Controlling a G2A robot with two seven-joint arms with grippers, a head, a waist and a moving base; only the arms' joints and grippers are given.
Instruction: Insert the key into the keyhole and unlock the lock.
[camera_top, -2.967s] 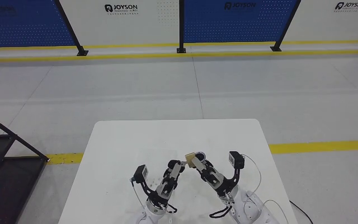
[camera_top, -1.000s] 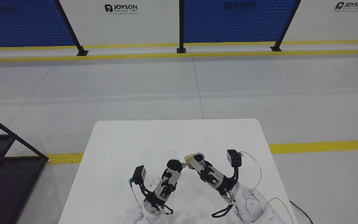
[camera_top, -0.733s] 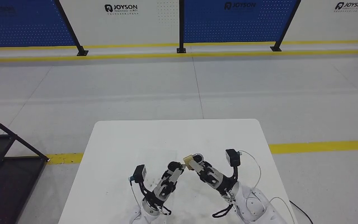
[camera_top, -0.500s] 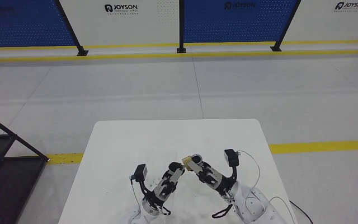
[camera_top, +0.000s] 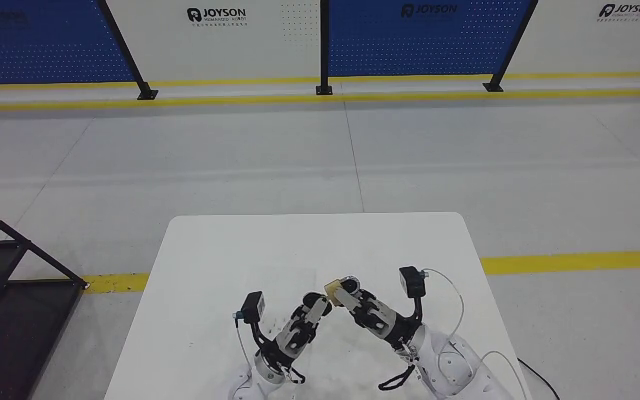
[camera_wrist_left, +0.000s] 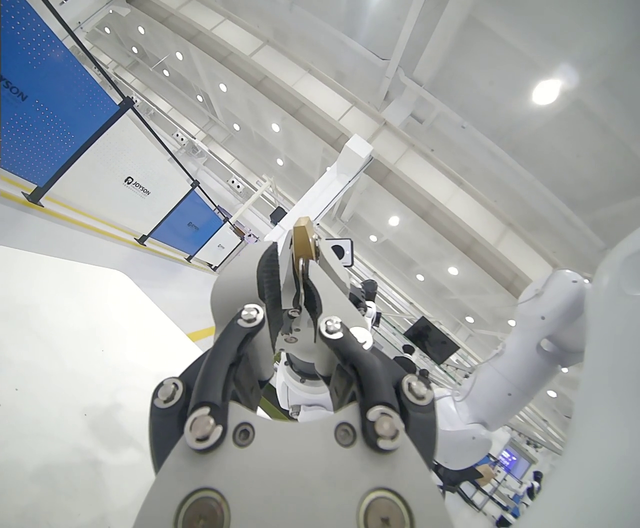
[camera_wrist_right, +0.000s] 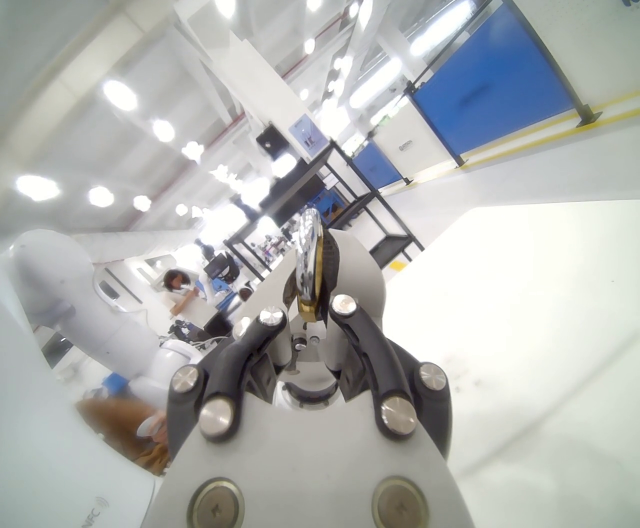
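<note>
A brass padlock (camera_top: 338, 288) with a silver shackle hangs above the middle of the white table (camera_top: 300, 240). My right gripper (camera_top: 350, 297) is shut on it. In the right wrist view the padlock (camera_wrist_right: 307, 300) sits edge-on between the fingers, shackle outward. My left gripper (camera_top: 322, 301) faces it from the left, shut on a thin silver key (camera_wrist_left: 299, 287). The key's tip meets the padlock's brass body (camera_wrist_left: 303, 240) just past the left gripper (camera_wrist_left: 300, 267). How deep the key sits is hidden.
Bare tabletop (camera_wrist_left: 60, 325) stretches ahead and to both sides of the grippers. A black rack (camera_top: 25, 265) stands off the table's left edge. Blue and white partition panels (camera_top: 420, 30) line the far floor.
The right arm has drawn slightly leftward, carrying the padlock a little closer to the left gripper. Both grippers keep their holds throughout.
</note>
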